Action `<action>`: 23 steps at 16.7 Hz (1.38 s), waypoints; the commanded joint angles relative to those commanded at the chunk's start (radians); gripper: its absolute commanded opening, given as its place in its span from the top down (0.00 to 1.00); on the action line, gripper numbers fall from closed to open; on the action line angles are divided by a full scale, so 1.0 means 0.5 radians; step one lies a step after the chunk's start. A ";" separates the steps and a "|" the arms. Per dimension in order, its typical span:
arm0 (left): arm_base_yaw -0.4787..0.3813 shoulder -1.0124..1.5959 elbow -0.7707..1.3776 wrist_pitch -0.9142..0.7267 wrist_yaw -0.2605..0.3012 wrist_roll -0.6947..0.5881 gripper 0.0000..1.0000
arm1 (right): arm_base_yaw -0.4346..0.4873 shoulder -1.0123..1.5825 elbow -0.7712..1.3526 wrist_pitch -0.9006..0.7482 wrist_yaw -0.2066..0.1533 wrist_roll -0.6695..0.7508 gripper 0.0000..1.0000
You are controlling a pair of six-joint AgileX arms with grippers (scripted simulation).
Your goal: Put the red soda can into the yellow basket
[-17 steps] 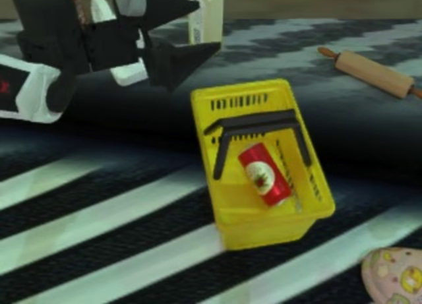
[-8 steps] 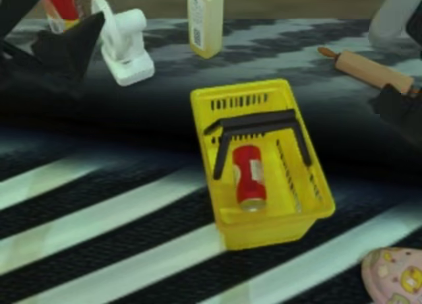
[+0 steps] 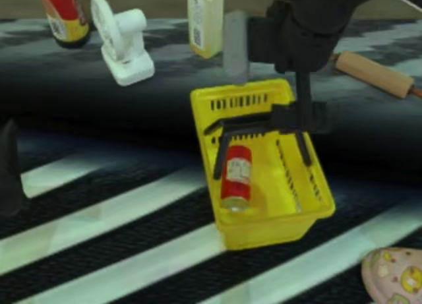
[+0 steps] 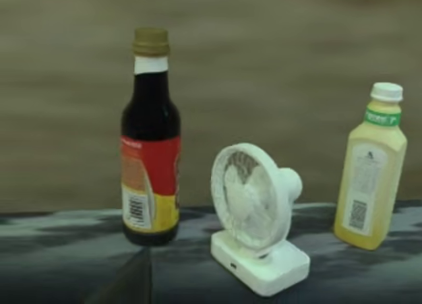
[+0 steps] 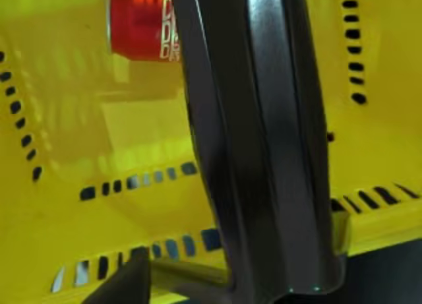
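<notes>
The red soda can (image 3: pixel 235 176) lies on its side on the floor of the yellow basket (image 3: pixel 310 215), near the wall on the table's left, silver end pointing toward the near wall. So the can is already where the task wants it.

My right gripper (image 3: pixel 300 116) hangs over the basket's far half, right at the dark grey handles (image 3: pixel 254 124). From my right wrist a handle (image 5: pixel 264 152) fills the middle of the picture, with the can (image 5: pixel 142 24) behind it. I cannot tell whether my right fingers are apart or closed, or whether they touch the handle; the arm hides them from above. My left arm is parked at the table's left edge, only a dark fingertip in sight.

The risk, as I judge it: if my right arm catches a handle, it could drag or tip the basket and roll the can out.

Behind the basket stand a dark sauce bottle (image 4: pixel 150 142) with a red and yellow label, a white desk fan (image 4: pixel 254 215) and a yellow juice bottle (image 4: pixel 369 169). Barcodes show on the two bottles, but no writing is legible. The can's white lettering is too cut off to make out.
</notes>
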 joint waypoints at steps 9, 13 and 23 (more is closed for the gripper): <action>0.046 -0.509 -0.327 -0.203 -0.304 0.082 0.00 | 0.141 0.471 0.428 -0.350 -0.009 -0.224 0.00; 0.046 -0.509 -0.327 -0.203 -0.304 0.082 0.00 | 0.136 0.466 0.393 -0.319 -0.009 -0.226 0.00; 0.046 -0.509 -0.327 -0.203 -0.304 0.082 0.00 | 0.142 0.443 0.222 -0.172 -0.009 -0.223 0.15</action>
